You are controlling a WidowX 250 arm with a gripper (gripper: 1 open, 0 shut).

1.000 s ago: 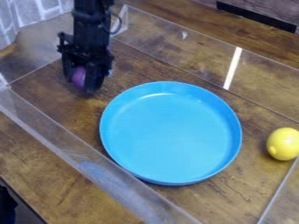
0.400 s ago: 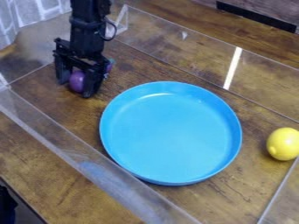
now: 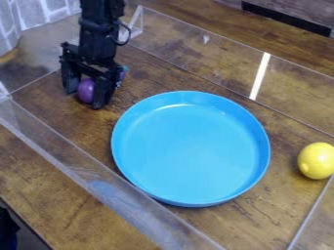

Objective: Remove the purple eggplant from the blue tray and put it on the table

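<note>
The purple eggplant (image 3: 86, 91) lies on the dark wood table (image 3: 53, 132) at the upper left, outside the blue tray (image 3: 190, 146). My black gripper (image 3: 89, 90) points down over it, its fingers spread open on either side of the eggplant. Only the eggplant's rounded purple end shows between the fingers, and its stem end to the right of them; the rest is hidden by them. The tray is empty and sits in the middle of the view, to the right of and below the gripper.
A round yellow lemon (image 3: 315, 160) rests on the table at the right edge. Clear acrylic walls (image 3: 92, 176) border the table, one running diagonally along the front left.
The gripper has opened: a second ago its fingers were shut on the eggplant, now they stand apart around it. The arm has barely shifted.
</note>
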